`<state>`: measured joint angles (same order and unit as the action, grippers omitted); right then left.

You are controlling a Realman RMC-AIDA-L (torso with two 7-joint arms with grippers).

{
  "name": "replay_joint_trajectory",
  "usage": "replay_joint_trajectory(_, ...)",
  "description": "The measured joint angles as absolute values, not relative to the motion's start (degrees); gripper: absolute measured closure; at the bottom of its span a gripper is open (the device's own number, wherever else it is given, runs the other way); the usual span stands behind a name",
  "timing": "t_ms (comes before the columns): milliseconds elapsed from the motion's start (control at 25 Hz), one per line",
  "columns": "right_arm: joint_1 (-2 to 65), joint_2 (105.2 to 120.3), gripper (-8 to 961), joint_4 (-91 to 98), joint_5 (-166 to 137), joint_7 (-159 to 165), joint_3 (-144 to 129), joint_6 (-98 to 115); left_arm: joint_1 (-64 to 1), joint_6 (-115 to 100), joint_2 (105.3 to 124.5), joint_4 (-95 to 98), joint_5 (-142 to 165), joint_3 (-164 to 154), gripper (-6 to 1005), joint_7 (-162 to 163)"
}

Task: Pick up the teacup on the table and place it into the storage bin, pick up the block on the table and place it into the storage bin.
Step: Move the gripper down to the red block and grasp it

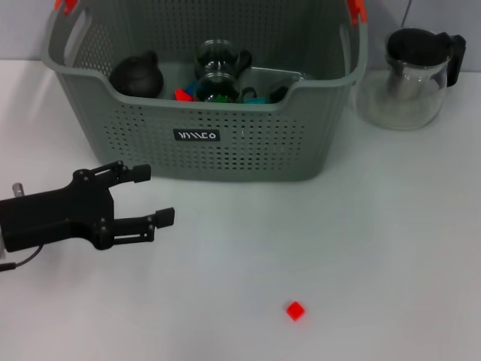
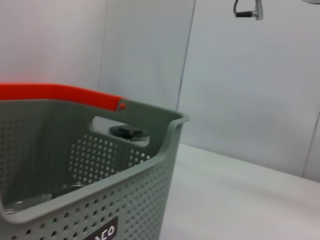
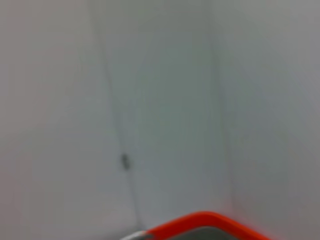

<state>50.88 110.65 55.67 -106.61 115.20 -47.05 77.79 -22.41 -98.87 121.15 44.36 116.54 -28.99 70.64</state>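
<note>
- Hovering low over the counter [image 1: 376, 248] in the head view, the left gripper [image 1: 147, 195] is showing its two fingers [image 1: 140, 173] spread apart with nothing between them, so it is released and empty.
- The fingers are pointing across the counter toward the robot's right, with the front wall of the storage bin [image 1: 225, 150] lying just beyond the farther finger; the left wrist view is looking along that wall at the bin's rim [image 2: 100, 185] and its orange handle clip [image 2: 60, 92].
- The block [image 1: 295, 310], small and red, is sitting alone on open counter, well apart from the fingertips: it is lying off to the robot's right of them and nearer to the robot's body, so the coming reach is likely the right gripper's, a sweep leftward over the counter, then a descent.
- The block is looking roughly cubic, so no long axis is deciding the approach; at this scale I cannot tell how its faces are turned to the fingers.
- The teacup [image 1: 213, 56] appears to be resting already inside the bin among other items, though the clutter there is making that uncertain.
- The right gripper is not showing in the head view, and its wrist view is catching only wall and a sliver of orange clip [image 3: 210, 222], but the right arm is judged the likelier one to reach.
- A glass teapot [image 1: 412, 79] is standing beside the bin, well clear of the block.
</note>
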Motion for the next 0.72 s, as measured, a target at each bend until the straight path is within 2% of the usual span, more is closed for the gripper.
replay_joint_trajectory(120, 48.8, 111.03, 87, 60.0, -104.6, 115.1, -47.0, 86.7, -22.4, -99.7, 120.83, 44.6, 116.7, -29.1, 115, 70.4)
replay_joint_trajectory(240, 45.8, 112.38, 38, 63.6, -104.2, 115.6, -47.2, 95.2, -22.3, -99.7, 120.50, 44.7, 116.9, -29.0, 115, 69.9)
replay_joint_trajectory(320, 43.3, 113.86, 6, 66.0, -105.7, 116.2, -47.8, 99.5, -22.2, -99.4, 120.41, 44.7, 117.0, -28.9, 115, 69.7)
replay_joint_trajectory(560, 38.5, 118.68, 6, 73.0, -120.7, 123.7, -53.6, 104.7, -22.3, -99.2, 120.23, 44.9, 117.0, -28.9, 115, 68.9)
replay_joint_trajectory(640, 38.4, 119.83, 6, 73.7, -126.3, 127.6, -56.7, 104.6, -22.4, -99.1, 120.09, 44.9, 117.1, -28.8, 115, 68.7)
replay_joint_trajectory(720, 38.8, 120.23, 5, 73.2, -130.0, 132.3, -61.4, 103.3, -22.4, -99.1, 120.00, 44.9, 117.1, -28.8, 115, 68.2)
